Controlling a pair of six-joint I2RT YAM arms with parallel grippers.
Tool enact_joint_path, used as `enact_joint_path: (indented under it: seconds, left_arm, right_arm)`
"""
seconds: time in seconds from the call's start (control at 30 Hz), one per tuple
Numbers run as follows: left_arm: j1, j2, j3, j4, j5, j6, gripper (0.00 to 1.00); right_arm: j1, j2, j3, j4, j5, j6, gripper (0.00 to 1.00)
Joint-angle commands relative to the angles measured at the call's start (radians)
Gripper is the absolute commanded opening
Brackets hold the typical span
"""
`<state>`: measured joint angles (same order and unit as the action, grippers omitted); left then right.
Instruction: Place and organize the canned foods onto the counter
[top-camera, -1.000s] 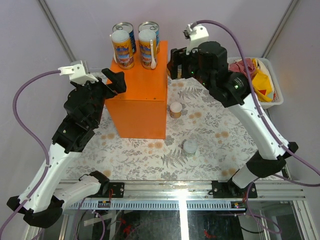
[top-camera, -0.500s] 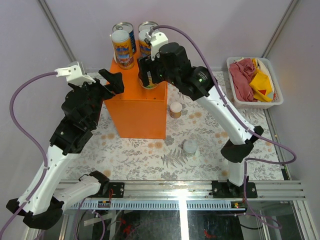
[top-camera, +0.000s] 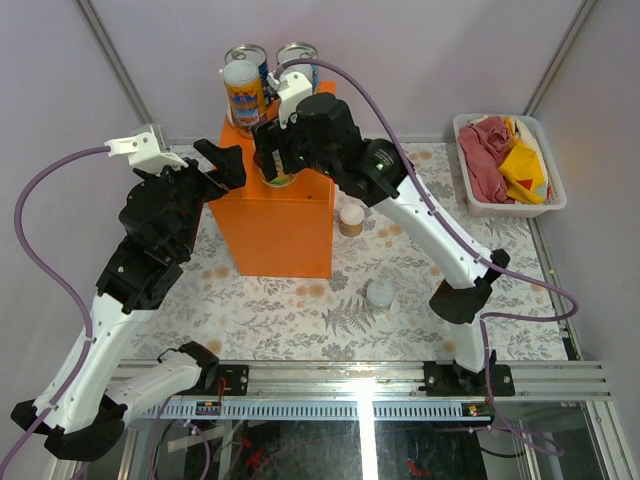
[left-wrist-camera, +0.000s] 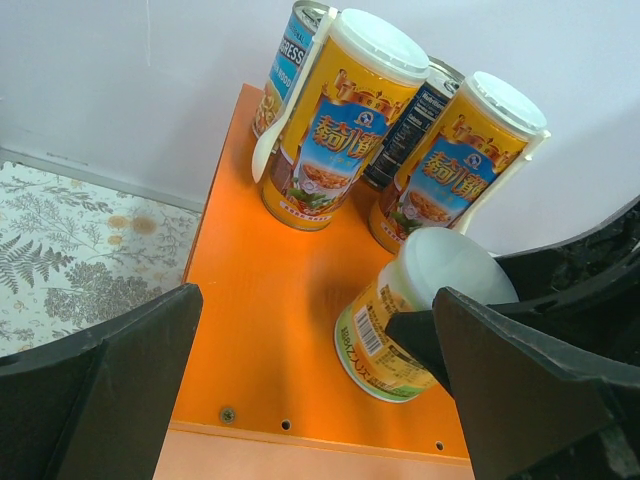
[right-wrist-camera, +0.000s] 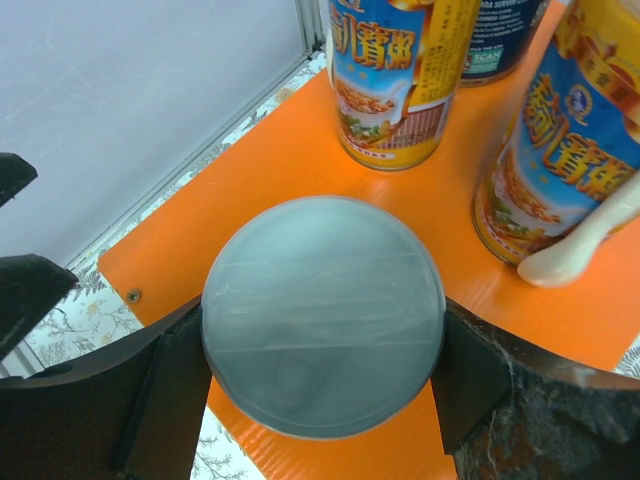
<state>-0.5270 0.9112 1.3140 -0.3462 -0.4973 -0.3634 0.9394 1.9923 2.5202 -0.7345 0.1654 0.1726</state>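
Note:
The counter (top-camera: 270, 215) is a big orange box with screws along its edge (left-wrist-camera: 280, 300) (right-wrist-camera: 480, 300). At its back stand two blue cans (top-camera: 247, 55) (left-wrist-camera: 292, 50) and two tall yellow cans with white lids (left-wrist-camera: 335, 120) (right-wrist-camera: 390, 80); the right arm hides one of these from above. My right gripper (top-camera: 278, 165) (right-wrist-camera: 322, 330) is shut on a short pale-lidded can (right-wrist-camera: 322, 315) (left-wrist-camera: 400, 320), tilted low over the counter's front. Whether it touches I cannot tell. My left gripper (top-camera: 218, 160) (left-wrist-camera: 318, 300) hangs open at the counter's front left edge, holding nothing.
Two more short cans (top-camera: 350, 220) (top-camera: 380, 293) stand on the patterned tablecloth right of the counter. A white basket (top-camera: 545, 205) with red and yellow cloths sits at the far right. White spoons are strapped to the tall cans (right-wrist-camera: 590, 235).
The right arm has swung left from beside the counter to over its front, carrying the short can. The left arm has hardly moved.

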Motion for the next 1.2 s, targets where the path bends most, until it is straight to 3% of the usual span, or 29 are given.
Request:
enact_joint_path:
  seconds: [0.0,0.6,1.17]
  left_arm:
    - [0.007,-0.008,-0.003,0.018,0.003,-0.006,1.0]
    - [0.01,-0.042,-0.067,0.025,-0.036,-0.021,1.0]
    - [0.012,-0.064,-0.126,0.074,-0.052,-0.021,1.0]
  right_arm:
    - [0.018,0.015,0.024,0.123,-0.026,0.008,0.23]
    - [0.02,0.136,-0.001,0.306,-0.041,-0.03,0.24]
    - [0.02,0.181,0.022,0.348,-0.076,-0.022,0.24]
